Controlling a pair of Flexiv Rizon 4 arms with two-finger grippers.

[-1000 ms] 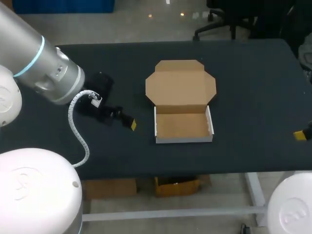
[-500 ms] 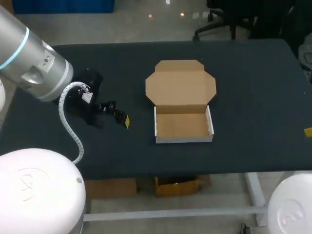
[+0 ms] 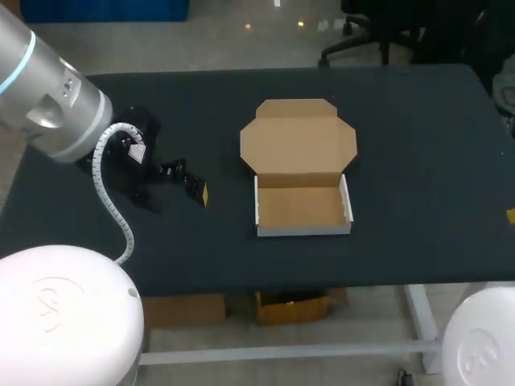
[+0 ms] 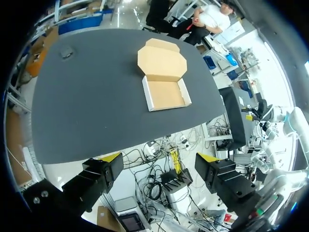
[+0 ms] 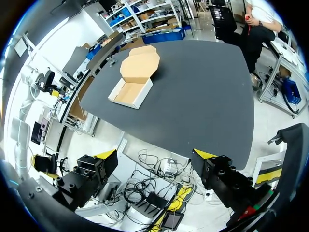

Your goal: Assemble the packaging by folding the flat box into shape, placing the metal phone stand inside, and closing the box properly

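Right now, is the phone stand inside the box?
No, the box shows only bare cardboard inside, with its lid lying open behind it.

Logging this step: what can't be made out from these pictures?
Metal phone stand: not recognisable in any view.
Right jaws: head view, cut by the edge; one yellow tip shows.
Small dark thing at the table's corner, left wrist view: too small to identify.

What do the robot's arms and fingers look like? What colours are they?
The left arm is a thick silver-grey tube with a light-blue ring and a white coiled cable. Both arms have round white bases. The left gripper and right gripper are black, with chunky fingers tipped in bright yellow.
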